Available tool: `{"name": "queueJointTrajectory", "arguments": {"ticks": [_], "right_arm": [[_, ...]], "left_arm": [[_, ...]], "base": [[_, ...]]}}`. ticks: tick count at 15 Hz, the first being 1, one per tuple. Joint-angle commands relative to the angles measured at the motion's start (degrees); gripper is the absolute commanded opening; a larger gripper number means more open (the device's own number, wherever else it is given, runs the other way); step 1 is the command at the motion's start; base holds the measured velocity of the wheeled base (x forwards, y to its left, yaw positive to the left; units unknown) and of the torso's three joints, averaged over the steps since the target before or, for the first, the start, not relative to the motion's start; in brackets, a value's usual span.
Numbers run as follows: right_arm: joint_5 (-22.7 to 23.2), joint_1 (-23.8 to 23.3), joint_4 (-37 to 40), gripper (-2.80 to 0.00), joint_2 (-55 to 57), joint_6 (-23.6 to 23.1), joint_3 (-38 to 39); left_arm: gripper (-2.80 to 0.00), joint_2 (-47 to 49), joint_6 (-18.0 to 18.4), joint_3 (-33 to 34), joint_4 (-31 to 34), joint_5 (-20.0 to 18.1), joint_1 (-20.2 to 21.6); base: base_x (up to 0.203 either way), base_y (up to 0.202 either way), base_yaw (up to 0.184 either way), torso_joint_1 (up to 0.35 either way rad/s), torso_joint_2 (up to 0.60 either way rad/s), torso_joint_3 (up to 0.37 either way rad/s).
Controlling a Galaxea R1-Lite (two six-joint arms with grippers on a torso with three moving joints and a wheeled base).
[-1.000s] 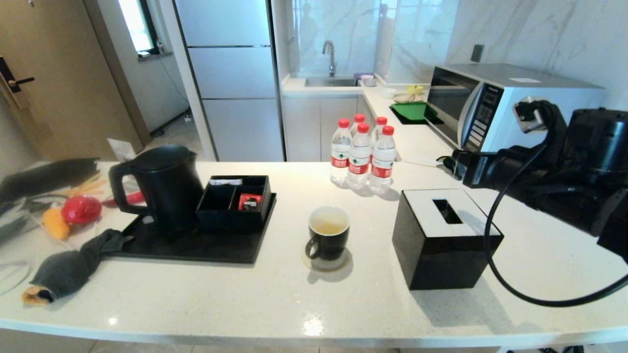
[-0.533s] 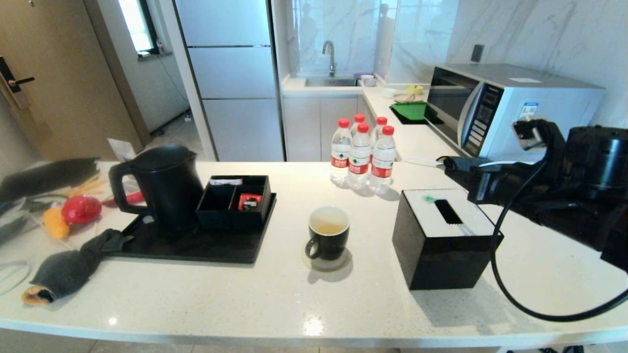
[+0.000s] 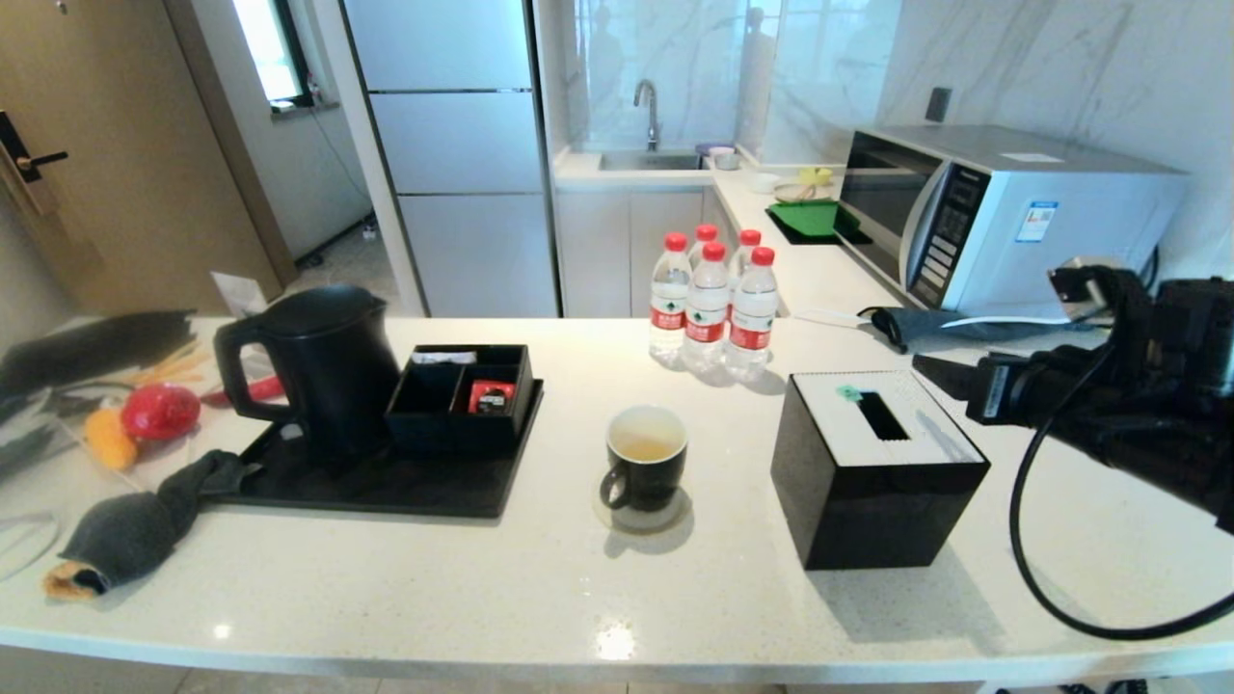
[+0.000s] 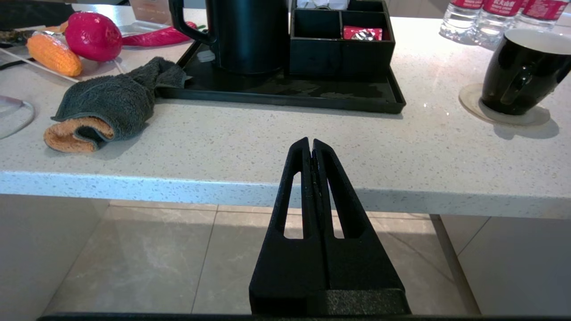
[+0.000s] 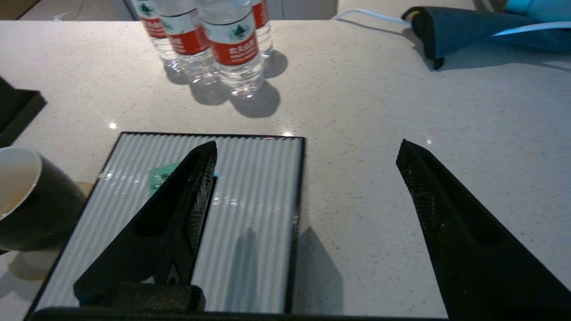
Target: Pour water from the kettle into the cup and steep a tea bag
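We are working the tea-bag step. The cup (image 3: 645, 468) is sitting on its coaster with pale yellowish water (image 3: 644, 447) already inside, and the kettle (image 3: 318, 366) is standing on the black tray (image 3: 386, 482), so pouring looks done to us. Our right tool (image 5: 308, 154) is hovering with its jaws wide and holding nothing, over the far edge of the black tissue box (image 3: 872, 467); the cup is beyond that box from the tool, well apart. A small green thing (image 5: 158, 174) is lying on the box's ribbed lid, just beside the slot and below one finger; we cannot tell whether it is the tea bag. Next we judge we are needing to move away and leave it on the box. Our left tool (image 4: 311, 143) is resting pinched together and empty, just off the desk (image 4: 285, 147) edge.
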Motion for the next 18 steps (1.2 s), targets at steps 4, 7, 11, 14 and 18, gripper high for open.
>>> {"name": "queueJointTrajectory", "arguments": {"ticks": [4, 7, 11, 14, 18], "right_arm": [[0.02, -2.99, -0.20, 0.00, -1.37, 0.27, 0.21], [0.21, -3.06, -0.15, -2.80, -2.27, 0.45, 0.18], [0.36, -2.54, 0.65, -2.80, -3.90, 0.75, -1.42], [0.34, 0.66, 5.87, -2.80, -5.34, 1.95, -6.80], [-0.08, 9.81, 20.76, -2.80, -6.76, 10.16, -17.52]], "left_arm": [[-2.80, -0.02, -0.02, 0.00, -0.02, 0.01, 0.01], [-2.80, -0.02, -0.08, 0.00, 0.01, 0.01, 0.01], [-2.80, -0.02, -0.02, 0.00, 0.04, 0.01, 0.01], [-2.80, -0.02, -0.06, 0.00, -0.02, 0.01, 0.01], [-2.80, -0.02, 0.01, 0.00, 0.07, 0.01, 0.01]], "base": [[0.000, 0.000, 0.000, 0.000, 0.00, 0.000], [0.000, 0.000, 0.000, 0.000, 0.00, 0.000], [0.000, 0.000, 0.000, 0.000, 0.00, 0.000], [0.000, 0.000, 0.000, 0.000, 0.00, 0.000], [0.000, 0.000, 0.000, 0.000, 0.00, 0.000]]}}
